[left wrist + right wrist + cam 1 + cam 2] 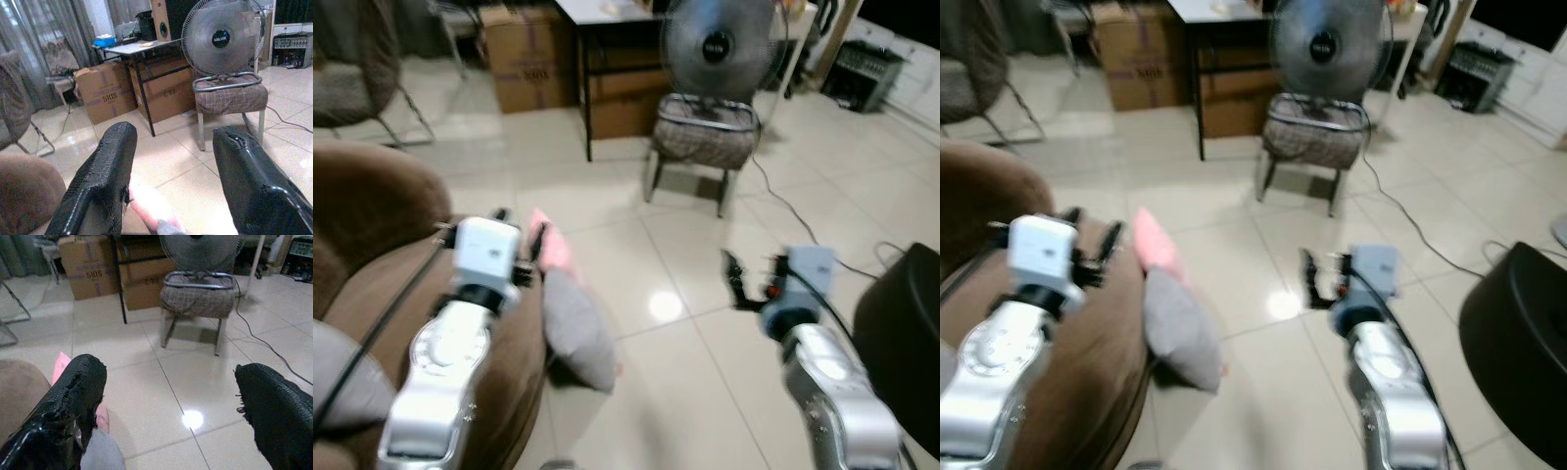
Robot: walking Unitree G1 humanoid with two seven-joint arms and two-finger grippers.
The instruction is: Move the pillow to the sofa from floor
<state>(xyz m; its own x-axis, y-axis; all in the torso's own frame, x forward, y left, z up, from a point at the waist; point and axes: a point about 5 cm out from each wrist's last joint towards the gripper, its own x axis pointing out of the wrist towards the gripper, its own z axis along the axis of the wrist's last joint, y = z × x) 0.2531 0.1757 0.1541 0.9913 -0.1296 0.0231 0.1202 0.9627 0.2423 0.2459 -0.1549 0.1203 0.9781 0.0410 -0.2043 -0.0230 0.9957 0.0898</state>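
The pillow (573, 318) is grey with a pink end. It looks soft and light, so it should squash under a pinch and sag if taken by one corner. A hold across its upper edge or pink end, where the cloth bunches, seems the safest. It stands on the floor (705, 352), leaning against the sofa's (382, 294) front edge, pink end uppermost.

The left claw (171, 186) is open, fingers wide apart, raised over the sofa's edge just beside the pink end, which shows between its fingers. The right claw (171, 421) is open too, hanging over bare floor well apart from the pillow, on its far side from the sofa.
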